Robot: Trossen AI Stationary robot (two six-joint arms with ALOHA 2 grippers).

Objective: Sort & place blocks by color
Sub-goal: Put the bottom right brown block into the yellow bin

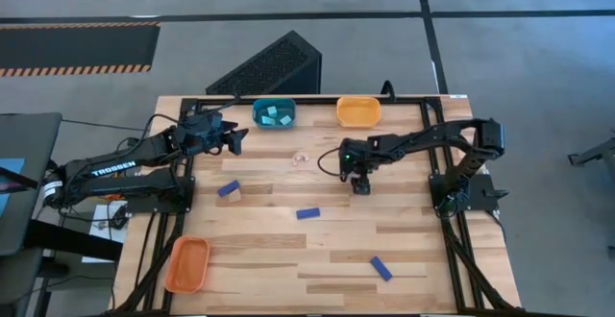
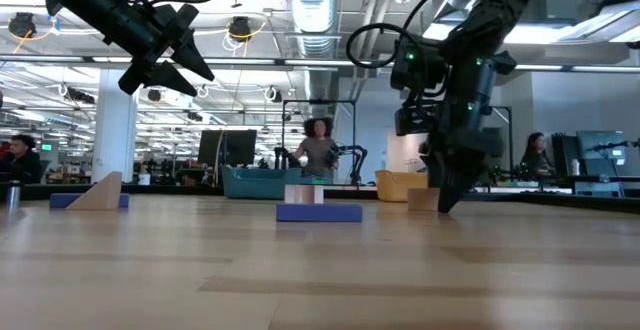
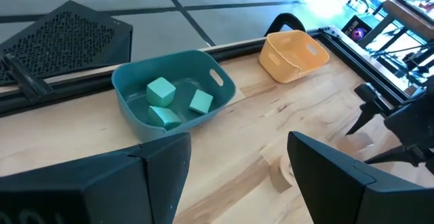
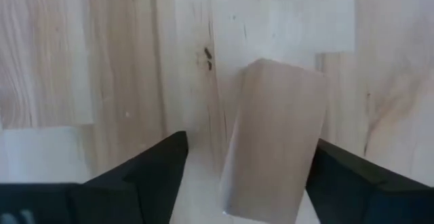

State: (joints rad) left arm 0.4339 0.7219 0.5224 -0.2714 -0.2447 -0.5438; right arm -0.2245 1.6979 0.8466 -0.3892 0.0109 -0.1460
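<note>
While my right gripper [image 4: 241, 176] straddles a tan block [image 4: 274, 139] lying flat mid-table, jaws spread, its long axis runs forward between them, slightly tilted. My left gripper [image 3: 230, 176] hovers, jaws spread, near the teal tray [image 3: 129, 91].

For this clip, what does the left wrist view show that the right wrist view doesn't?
Only the left wrist view shows the teal tray holding three cyan blocks, the empty orange tray beside it, the black perforated box beyond the table edge, and the right arm farther off.

Only the right wrist view shows a pale wood block up close, sitting between the open fingers of the right gripper.

Both show the light wooden table and their own gripper's two dark fingers, spread apart.
</note>
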